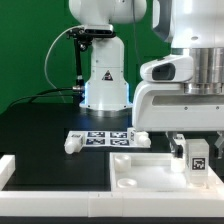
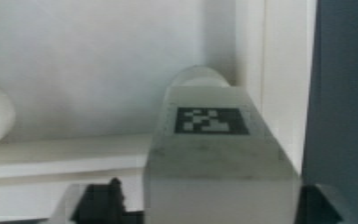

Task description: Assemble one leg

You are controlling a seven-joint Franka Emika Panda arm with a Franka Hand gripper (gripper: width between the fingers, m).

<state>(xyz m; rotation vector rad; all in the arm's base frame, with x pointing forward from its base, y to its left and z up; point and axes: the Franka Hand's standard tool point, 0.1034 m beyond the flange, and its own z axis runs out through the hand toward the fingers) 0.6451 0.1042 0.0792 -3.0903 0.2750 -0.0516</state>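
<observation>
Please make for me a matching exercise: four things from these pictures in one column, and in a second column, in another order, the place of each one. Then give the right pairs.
1. marker board
2. tagged leg
3. large white panel
4. loose leg

a. between the fingers of the gripper
b. on the black table, by the end of the tag strip on the exterior view's left
c. in the foreground of the exterior view, under the arm
d. flat on the black table, between two small white pieces

Pairs: 1-d, 2-a, 3-c, 4-b.
</observation>
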